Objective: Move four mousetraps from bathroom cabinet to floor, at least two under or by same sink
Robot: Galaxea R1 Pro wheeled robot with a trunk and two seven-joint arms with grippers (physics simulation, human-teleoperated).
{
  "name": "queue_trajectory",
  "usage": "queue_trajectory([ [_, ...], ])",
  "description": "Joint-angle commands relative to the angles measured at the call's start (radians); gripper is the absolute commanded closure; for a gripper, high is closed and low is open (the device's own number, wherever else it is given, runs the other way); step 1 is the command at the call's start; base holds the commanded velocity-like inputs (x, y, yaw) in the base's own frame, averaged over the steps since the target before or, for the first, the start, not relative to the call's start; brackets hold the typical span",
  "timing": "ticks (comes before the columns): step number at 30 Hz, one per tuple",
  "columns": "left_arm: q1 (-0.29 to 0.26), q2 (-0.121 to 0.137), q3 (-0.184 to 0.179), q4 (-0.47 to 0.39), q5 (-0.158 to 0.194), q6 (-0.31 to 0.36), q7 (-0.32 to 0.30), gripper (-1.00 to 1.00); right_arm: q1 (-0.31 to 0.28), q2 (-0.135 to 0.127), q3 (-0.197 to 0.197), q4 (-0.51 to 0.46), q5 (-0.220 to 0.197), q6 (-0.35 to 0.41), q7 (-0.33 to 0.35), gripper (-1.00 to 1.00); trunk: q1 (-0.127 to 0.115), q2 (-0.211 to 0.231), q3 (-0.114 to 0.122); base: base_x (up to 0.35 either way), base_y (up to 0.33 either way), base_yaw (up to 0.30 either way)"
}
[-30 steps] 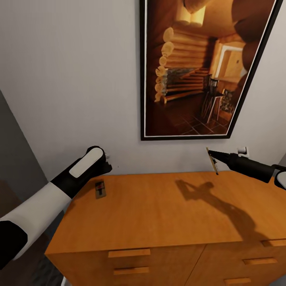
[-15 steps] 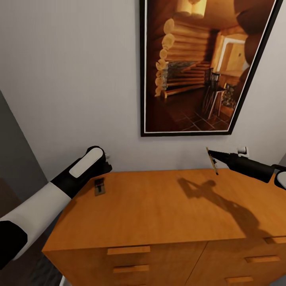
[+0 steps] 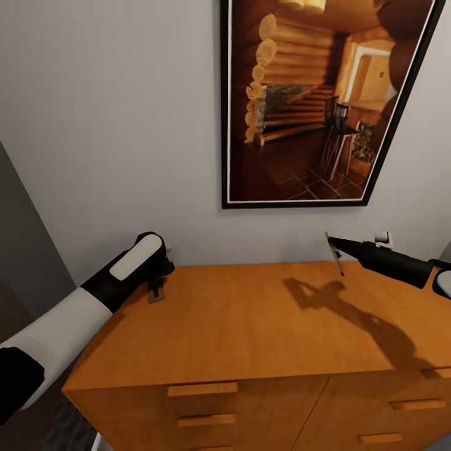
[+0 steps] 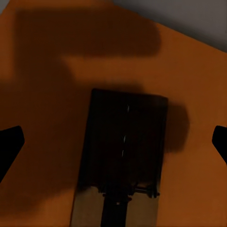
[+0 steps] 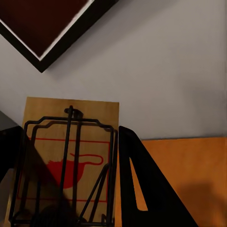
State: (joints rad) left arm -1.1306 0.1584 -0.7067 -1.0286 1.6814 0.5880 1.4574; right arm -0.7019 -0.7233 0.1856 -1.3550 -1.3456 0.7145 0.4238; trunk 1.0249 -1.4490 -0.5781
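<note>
Small brown wooden mousetrap [image 4: 122,156] flat on orange-brown wooden cabinet top [image 3: 250,326], near its left rear corner, beneath spread-open left gripper [image 4: 113,142]. Second wooden mousetrap with black wire [image 5: 68,165] clamped upright in right gripper [image 3: 334,249], above cabinet's right rear.

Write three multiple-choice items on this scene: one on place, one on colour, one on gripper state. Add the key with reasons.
1. The mousetrap under the left gripper lies on:
A. the cabinet top
B. the floor
C. a drawer

2. The printed mark on the held mousetrap is:
A. blue
B. red
C. green

3. The right gripper is:
A. open and empty
B. shut on a mousetrap
C. pulling a handle

Key: 1 A, it rests flat on the cabinet top near the left rear corner. 2 B, red outline on its board. 3 B, trap pinched between its fingers, above the cabinet.
</note>
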Motion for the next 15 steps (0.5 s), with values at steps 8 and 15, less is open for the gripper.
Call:
queue_trajectory([
  [8,-0.001,0.001,-0.003,0.001,0.004,-0.001,0.006,-1.0,-0.001,-0.001,0.002,0.001,-0.006,0.003,0.0,1.0,0.031,-0.057,-0.026,0.0,0.0,0.0],
  [15,-0.001,0.001,-0.003,0.001,0.004,-0.002,0.006,-1.0,-0.001,-0.001,0.002,0.001,-0.006,0.003,0.0,1.0,0.058,-0.106,-0.048,0.0,0.0,0.0],
])
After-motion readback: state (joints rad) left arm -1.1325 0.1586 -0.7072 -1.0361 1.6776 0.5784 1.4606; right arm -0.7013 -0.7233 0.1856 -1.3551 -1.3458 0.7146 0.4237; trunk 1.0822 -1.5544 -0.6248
